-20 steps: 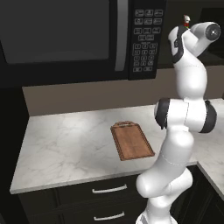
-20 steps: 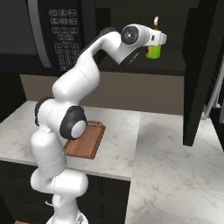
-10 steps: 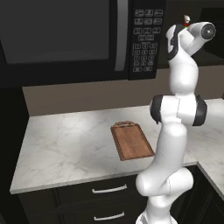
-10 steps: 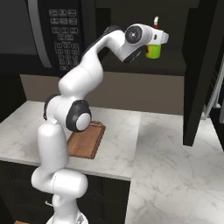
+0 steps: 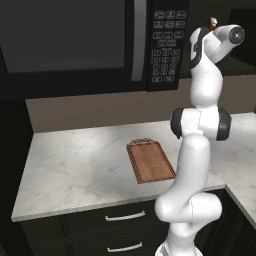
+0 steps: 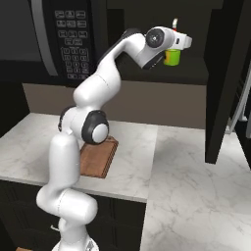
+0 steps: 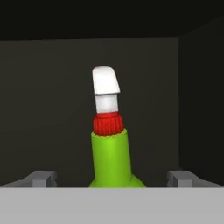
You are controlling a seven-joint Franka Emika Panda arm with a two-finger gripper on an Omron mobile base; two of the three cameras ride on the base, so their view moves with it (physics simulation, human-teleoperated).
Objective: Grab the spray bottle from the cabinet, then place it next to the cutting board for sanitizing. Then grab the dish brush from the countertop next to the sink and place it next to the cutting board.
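Gripper: jaws wide apart, one fingertip on either side of the bottle, no visible contact | Spray bottle: upright on the dark shelf inside the cabinet, between the fingertips | Cutting board: flat on the countertop, below the microwave.

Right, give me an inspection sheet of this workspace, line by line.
Surface: white marble countertop, bare around the board.
Job's things: cutting board flat on the countertop; spray bottle upright on the cabinet shelf.
Clutter: nothing seen.
Grippers: gripper raised to the shelf, jaws open either side of the bottle, not closed on it.
Cables: nothing seen.
Surroundings: microwave above the countertop; drawers below.
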